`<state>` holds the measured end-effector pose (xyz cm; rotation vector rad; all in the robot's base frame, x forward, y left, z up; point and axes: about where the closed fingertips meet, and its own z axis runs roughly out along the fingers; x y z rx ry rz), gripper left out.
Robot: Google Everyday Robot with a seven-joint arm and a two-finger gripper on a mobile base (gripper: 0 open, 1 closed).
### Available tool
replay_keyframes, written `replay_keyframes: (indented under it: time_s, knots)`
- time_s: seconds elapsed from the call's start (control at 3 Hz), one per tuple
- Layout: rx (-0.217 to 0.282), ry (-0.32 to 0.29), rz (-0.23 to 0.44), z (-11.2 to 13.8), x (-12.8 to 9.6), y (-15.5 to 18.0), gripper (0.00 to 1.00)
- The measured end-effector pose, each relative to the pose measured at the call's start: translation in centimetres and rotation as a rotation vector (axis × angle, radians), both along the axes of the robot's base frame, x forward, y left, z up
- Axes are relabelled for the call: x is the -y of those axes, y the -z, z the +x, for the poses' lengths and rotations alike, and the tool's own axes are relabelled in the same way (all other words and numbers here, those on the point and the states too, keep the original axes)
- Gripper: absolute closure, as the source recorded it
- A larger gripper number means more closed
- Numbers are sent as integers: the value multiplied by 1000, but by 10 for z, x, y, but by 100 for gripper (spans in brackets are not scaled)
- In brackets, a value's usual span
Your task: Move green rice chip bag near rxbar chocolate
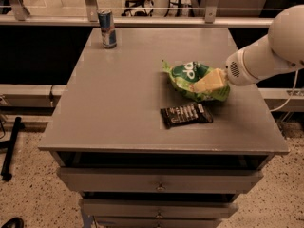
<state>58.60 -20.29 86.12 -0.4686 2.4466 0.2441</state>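
Your grey worktop point(123, 103) carries everything in play. The white arm point(270, 56) reaches in over its right edge, about midway between the back and front right corners.

The green rice chip bag point(187, 72) lies right of centre, closer to the right edge than the left, crumpled and lopsided. The rxbar chocolate point(186, 114) lies flat just in front of it, toward the front edge. The bag's lower rim and the bar's top edge are very near, and you cannot tell whether they touch.

The gripper point(202, 85) sits on the bag's right front part, pressed into the wrapper. You cannot tell whether it is clamped on the bag or only resting against it. The blue can point(107, 28) stands upright well apart, by the back left corner.

You look to be at the placing end of the move, since the bag is already beside the bar. Next, make sure the gripper is open and draw it clear of the bag, so the crinkly wrapper does not drag along or knock the bar.
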Motion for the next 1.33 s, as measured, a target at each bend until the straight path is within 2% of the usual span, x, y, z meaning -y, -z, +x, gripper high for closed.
replay_keyframes:
  time_s: [0.67,1.0,1.33]
  knots:
    - [40,-4,2,-9,8,-19,0]
    - [174,20,47,-18,52,-45,0]
    - [284,25,41,-33,102,-65,0]
